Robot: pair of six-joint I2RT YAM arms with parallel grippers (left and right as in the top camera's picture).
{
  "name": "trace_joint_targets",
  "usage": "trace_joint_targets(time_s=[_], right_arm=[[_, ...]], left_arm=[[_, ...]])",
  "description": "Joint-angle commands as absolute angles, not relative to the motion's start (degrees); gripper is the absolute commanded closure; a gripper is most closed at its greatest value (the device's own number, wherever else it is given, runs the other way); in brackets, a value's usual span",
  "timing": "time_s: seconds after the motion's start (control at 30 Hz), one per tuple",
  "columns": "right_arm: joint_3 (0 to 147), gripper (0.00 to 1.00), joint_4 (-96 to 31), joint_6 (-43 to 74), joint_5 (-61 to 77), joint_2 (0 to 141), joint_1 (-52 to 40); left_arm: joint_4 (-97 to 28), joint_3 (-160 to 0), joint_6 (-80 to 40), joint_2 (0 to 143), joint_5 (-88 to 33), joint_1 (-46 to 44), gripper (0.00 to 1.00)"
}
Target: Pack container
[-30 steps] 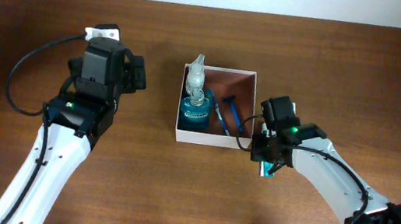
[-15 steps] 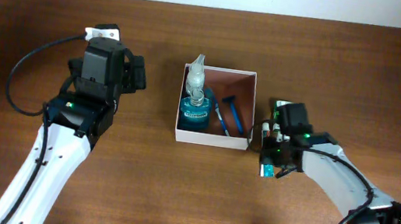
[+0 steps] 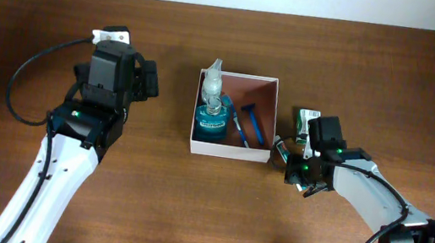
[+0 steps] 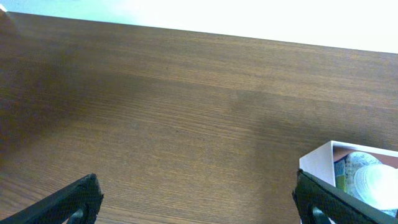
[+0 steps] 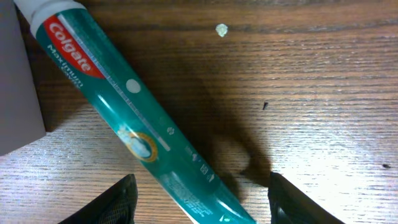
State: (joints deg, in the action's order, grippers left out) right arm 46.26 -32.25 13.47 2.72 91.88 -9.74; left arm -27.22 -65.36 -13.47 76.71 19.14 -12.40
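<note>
Wooden counter (image 3: 394, 78): dark brown grain, and everything here rests on it.
White-walled container (image 3: 230, 151): thin white sides and a reddish-brown floor. It sits about midway between the counter's left and right edges, nearer the far edge than the near one.
Contents: a blue bottle (image 3: 211, 121) with a clear top stands in the left half, close to the left wall. A blue-handled item (image 3: 249, 124) lies slanted on the floor of the right half, and I cannot tell whether it is a razor or a brush.
Teal toothpaste tube (image 5: 124, 118): it has a red Colgate panel and a white end. It lies flat on the counter outside the container, just beside the right wall on the side toward the counter's right edge. My wrist view shows the white end close to that wall, but not whether they touch.
My right gripper (image 5: 200, 180): low over the tube's teal end, with the fingers (image 5: 124, 199) spread to either side of it. Neither pad visibly presses the tube, so I am pinching nothing.
My left gripper (image 4: 199, 186): well apart from the container, toward the counter's left edge. Its fingers are spread wide over bare wood and hold nothing. A white container corner shows at the lower right of my wrist view.
Loose bit: a pale speck (image 5: 221, 29) lies on the wood beyond the tube.
</note>
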Motion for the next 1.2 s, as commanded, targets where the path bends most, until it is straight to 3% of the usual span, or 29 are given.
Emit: trace_joint_targets(time_s=[0.0, 0.1, 0.23, 0.4, 0.63, 0.7, 1.0, 1.07, 1.1, 1.17], right_arm=[[45.91, 0.45, -32.47, 12.4, 3.44, 91.42, -10.07], [45.91, 0.61, -32.64, 12.4, 3.22, 91.44, -10.07], [45.91, 0.64, -32.73, 12.4, 2.79, 91.44, -10.07], [45.91, 0.79, -32.75, 12.4, 2.79, 91.44, -10.07], [45.91, 0.89, -32.84, 12.43, 2.81, 91.44, -10.07], [45.91, 0.96, -32.99, 12.43, 2.81, 91.44, -10.07], [45.91, 0.96, -32.97, 12.43, 2.81, 91.42, -10.07], [45.91, 0.64, -32.53, 12.45, 2.81, 91.42, -10.07], [45.91, 0.41, -31.99, 12.43, 2.81, 91.44, -10.07], [45.91, 0.21, -30.39, 12.43, 2.79, 91.44, -10.07]], left_arm=[[-27.14, -65.93, -13.21, 76.27, 19.75, -12.21, 0.01], [-27.14, -65.93, -13.19, 76.27, 19.75, -12.21, 0.01], [-27.14, -65.93, -13.19, 76.27, 19.75, -12.21, 0.01], [-27.14, -65.93, -13.19, 76.27, 19.75, -12.21, 0.01], [-27.14, -65.93, -13.19, 76.27, 19.75, -12.21, 0.01], [-27.14, -65.93, -13.19, 76.27, 19.75, -12.21, 0.01], [-27.14, -65.93, -13.19, 76.27, 19.75, -12.21, 0.01], [-27.14, -65.93, -13.19, 76.27, 19.75, -12.21, 0.01], [-27.14, -65.93, -13.19, 76.27, 19.75, -12.21, 0.01], [-27.14, -65.93, -13.19, 76.27, 19.75, -12.21, 0.01]])
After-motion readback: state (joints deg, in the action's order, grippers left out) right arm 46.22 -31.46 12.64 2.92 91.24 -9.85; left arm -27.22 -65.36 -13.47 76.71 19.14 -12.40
